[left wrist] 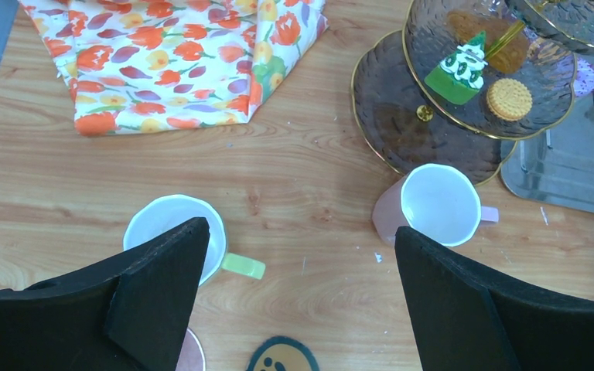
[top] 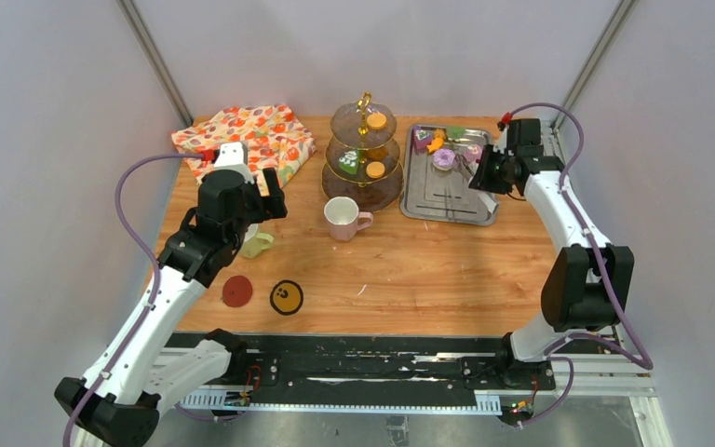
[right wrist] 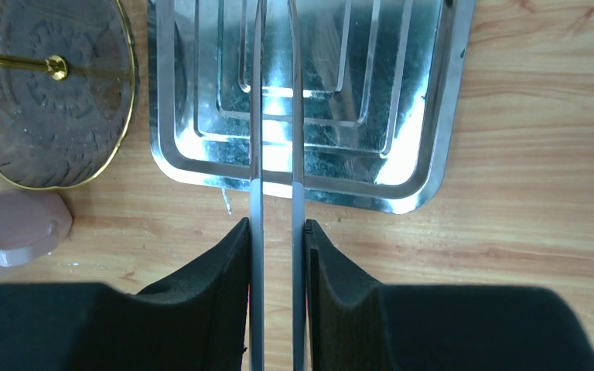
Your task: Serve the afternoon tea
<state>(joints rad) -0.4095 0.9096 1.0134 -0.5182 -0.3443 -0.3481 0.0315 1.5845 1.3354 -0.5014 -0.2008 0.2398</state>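
The brown-glass three-tier stand (top: 364, 154) stands at the back centre, with an orange biscuit (top: 376, 120) on top and a green cake (left wrist: 460, 68) and a biscuit (left wrist: 509, 98) on the middle tier. The pink mug (top: 343, 217) stands in front of it. My left gripper (left wrist: 300, 228) is open and empty, with its left finger over the yellow-green mug (left wrist: 166, 220). My right gripper (right wrist: 277, 224) is shut on the metal tongs (right wrist: 277, 116), which reach over the steel tray (right wrist: 425, 154). A purple doughnut (top: 444, 158) and other pastries lie at the tray's far end.
A floral cloth (top: 247, 138) lies at the back left. A red coaster (top: 236, 291) and a yellow-and-black coaster (top: 286, 297) lie near the front left. The stand's bottom tier (right wrist: 54, 124) and the pink mug (right wrist: 15, 228) are left of the tongs.
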